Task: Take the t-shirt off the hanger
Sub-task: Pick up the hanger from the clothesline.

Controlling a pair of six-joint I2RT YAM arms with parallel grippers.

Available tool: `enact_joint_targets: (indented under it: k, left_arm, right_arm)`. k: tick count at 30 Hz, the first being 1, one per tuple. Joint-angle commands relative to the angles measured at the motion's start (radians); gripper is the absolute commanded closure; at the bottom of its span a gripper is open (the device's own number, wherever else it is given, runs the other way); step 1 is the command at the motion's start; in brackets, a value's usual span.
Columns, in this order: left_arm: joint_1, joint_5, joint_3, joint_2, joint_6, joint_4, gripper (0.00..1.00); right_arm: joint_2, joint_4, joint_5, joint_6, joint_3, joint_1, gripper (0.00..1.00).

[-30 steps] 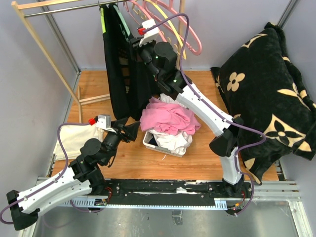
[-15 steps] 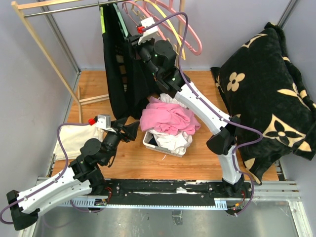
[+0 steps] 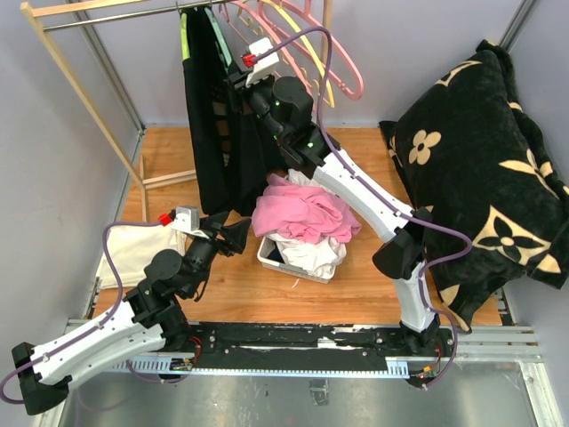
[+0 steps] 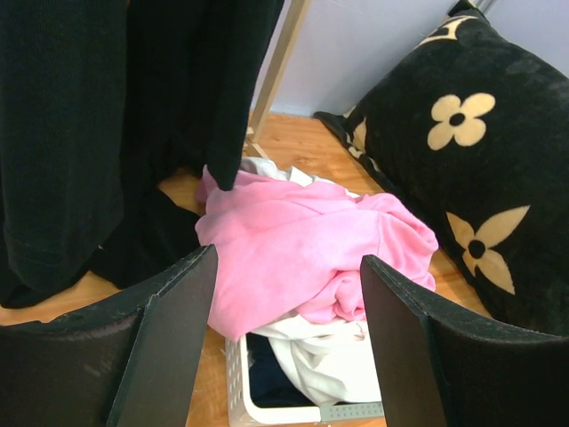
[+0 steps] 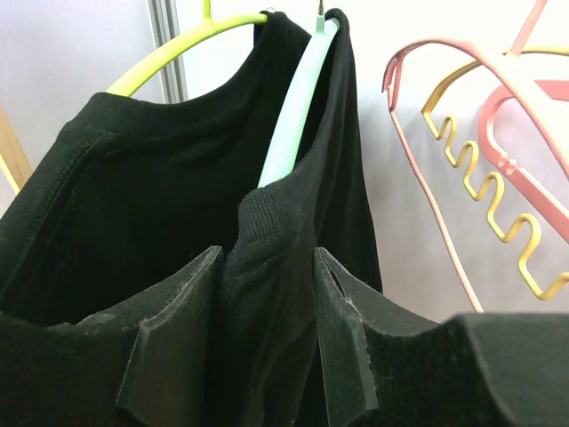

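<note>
Two black t-shirts hang on the rail. The nearer t-shirt (image 5: 298, 222) hangs on a mint hanger (image 5: 298, 107); the other sits on a yellow-green hanger (image 5: 169, 53). My right gripper (image 5: 267, 258) is raised to the shoulder of the nearer t-shirt (image 3: 213, 142), by the ribbed collar. Its fingers are part open around a fold of that black cloth just below the mint hanger (image 3: 222, 40). From above, the right gripper (image 3: 242, 84) sits close under the rail. My left gripper (image 4: 289, 260) hangs low and open with nothing in it, seen from above as the left gripper (image 3: 238, 236) beside the basket.
A white basket (image 3: 274, 258) with pink and white clothes stands mid-floor under the right arm. Bare pink hangers (image 3: 342, 67) and a yellow one hang right of the shirts. The wooden rack's leg (image 3: 84, 93) slants at left. A black flowered cushion (image 3: 484, 160) fills the right side.
My right gripper has barely moved, with the black cloth between its fingers. The left arm has stayed still.
</note>
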Motion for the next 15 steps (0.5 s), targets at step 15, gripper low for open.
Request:
enact_joint_targets:
  k: [15]
  left_arm:
    - [-0.009,-0.035,0.014,-0.029,0.005,-0.010,0.30]
  right_arm:
    - [0.047,-0.004,0.014,0.001,0.104,-0.007,0.74]
